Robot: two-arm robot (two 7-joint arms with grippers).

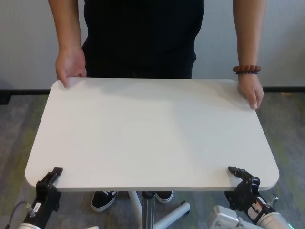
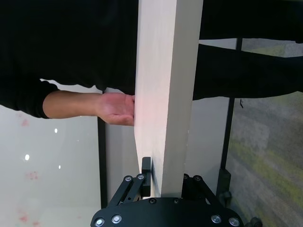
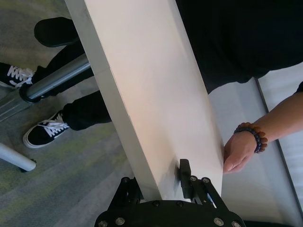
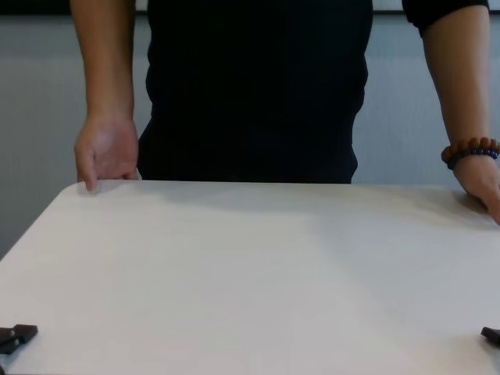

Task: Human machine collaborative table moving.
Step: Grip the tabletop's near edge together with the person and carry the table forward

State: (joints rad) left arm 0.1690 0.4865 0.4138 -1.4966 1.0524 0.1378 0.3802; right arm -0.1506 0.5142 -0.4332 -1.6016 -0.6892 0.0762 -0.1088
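Note:
The white table [image 1: 152,129] stands between me and the human [image 1: 143,33], who is in a black top. The human's hands rest on the two far corners, one at the left [image 1: 70,67] and one at the right [image 1: 251,91] with a bead bracelet [image 1: 247,69]. My left gripper [image 1: 53,174] is shut on the near left edge, with fingers above and below the tabletop in the left wrist view [image 2: 165,182]. My right gripper [image 1: 236,172] is shut on the near right edge, as the right wrist view [image 3: 158,182] shows.
The silver pedestal leg [image 1: 147,210] and a white base foot [image 1: 177,211] show under the table. The human's black-and-white shoes [image 1: 104,199] stand beside the leg. Grey carpet [image 1: 14,129] lies all around, and a pale wall [image 1: 28,43] is behind the human.

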